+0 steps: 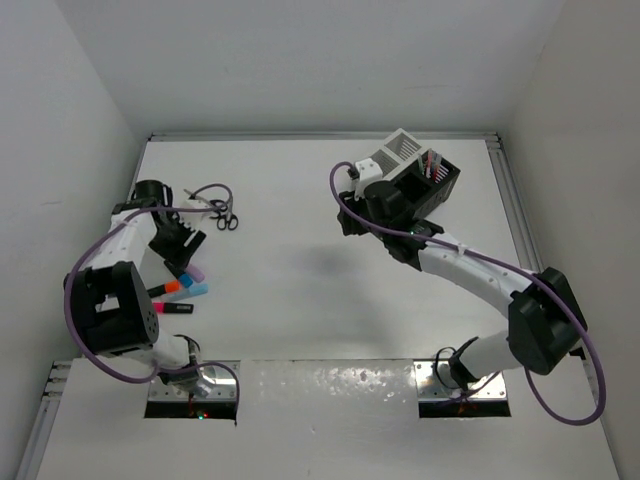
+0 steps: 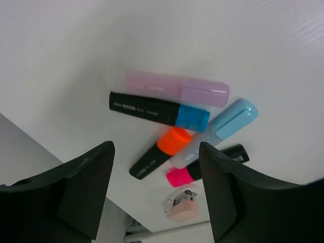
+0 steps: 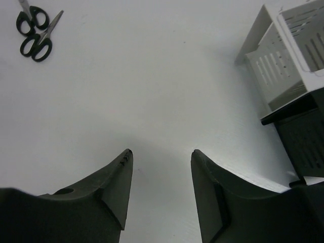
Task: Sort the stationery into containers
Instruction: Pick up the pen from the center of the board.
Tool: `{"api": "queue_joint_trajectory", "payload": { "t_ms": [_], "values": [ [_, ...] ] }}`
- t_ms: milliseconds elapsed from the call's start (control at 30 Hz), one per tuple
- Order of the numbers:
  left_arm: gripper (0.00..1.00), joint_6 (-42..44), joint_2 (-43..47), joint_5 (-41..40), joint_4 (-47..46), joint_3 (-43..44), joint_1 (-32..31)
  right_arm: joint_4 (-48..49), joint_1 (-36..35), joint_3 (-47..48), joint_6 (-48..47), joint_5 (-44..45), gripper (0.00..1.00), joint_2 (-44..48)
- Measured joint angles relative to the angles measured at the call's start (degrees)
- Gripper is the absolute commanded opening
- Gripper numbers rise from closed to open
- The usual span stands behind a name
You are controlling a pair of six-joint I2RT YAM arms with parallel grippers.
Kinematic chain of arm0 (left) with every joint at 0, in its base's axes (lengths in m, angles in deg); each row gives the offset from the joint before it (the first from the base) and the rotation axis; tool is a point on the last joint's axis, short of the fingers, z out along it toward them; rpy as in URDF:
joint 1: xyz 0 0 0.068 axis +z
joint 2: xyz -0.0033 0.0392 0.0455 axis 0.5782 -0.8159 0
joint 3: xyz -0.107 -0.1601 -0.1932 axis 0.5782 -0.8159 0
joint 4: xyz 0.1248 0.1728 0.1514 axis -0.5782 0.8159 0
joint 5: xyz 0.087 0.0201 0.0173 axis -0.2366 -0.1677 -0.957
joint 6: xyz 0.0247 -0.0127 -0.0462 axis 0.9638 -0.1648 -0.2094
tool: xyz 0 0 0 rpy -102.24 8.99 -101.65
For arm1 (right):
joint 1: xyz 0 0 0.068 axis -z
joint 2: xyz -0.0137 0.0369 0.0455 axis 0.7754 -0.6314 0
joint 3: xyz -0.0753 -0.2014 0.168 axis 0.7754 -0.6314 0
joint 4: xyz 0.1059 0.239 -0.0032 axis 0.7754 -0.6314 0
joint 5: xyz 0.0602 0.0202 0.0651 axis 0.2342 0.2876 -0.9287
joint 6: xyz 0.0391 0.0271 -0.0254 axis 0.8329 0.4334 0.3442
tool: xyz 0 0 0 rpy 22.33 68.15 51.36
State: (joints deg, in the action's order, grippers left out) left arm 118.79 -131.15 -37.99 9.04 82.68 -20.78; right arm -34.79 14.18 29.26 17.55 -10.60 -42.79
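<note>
Your left gripper [image 2: 156,149] is released, its jaws apart with nothing between them, and it hangs just above a heap of highlighters on the table [image 2: 76,45]. Nearest to its fingers lie the orange-capped highlighter [image 2: 161,153] and the pink-capped highlighter [image 2: 202,167] (both have black bodies). The light blue highlighter [image 2: 225,125] lies between them. Beyond these you see the blue-capped highlighter [image 2: 159,111], and the lilac highlighter [image 2: 177,88] touches its far side.

Your right gripper [image 3: 161,154] is released too and holds nothing, over bare table. Far to its left lie the black-handled scissors [image 3: 33,33], two pairs close together. Far to its right stands the white box [image 3: 283,66], joined to the black box [image 3: 304,134]. In the top view, thin pens [image 1: 432,165] stand in the black box.
</note>
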Motion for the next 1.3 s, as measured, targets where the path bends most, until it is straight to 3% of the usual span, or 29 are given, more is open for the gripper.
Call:
{"api": "queue_joint_trajectory", "payload": {
  "t_ms": [233, 600, 733, 967, 1300],
  "values": [
    [0.62, 8.2, -2.2, 2.1, -4.6, -0.5, -1.7, 0.7, -1.3, -6.7, 0.9, 0.5, 0.51, 2.2],
    [0.59, 45.8, -7.1, 4.6, -4.9, 0.4, -2.1, 0.9, -1.3, -9.6, 2.5, 1.1, 0.52, 4.0],
    [0.56, 54.3, -12.0, 4.4, -3.8, 2.5, -2.2, 1.0, -1.3, -11.7, 3.3, 2.3, 0.52, 6.9],
    [0.54, 59.9, -15.1, 2.4, -3.3, 2.6, -3.7, 0.6, -1.3, -13.7, 3.7, 4.2, 0.53, 9.5],
    [0.51, 60.6, -15.0, -1.1, -3.4, 1.8, -4.3, 0.5, -1.3, -13.8, 3.6, 5.2, 0.53, 9.6]
  ]
}}
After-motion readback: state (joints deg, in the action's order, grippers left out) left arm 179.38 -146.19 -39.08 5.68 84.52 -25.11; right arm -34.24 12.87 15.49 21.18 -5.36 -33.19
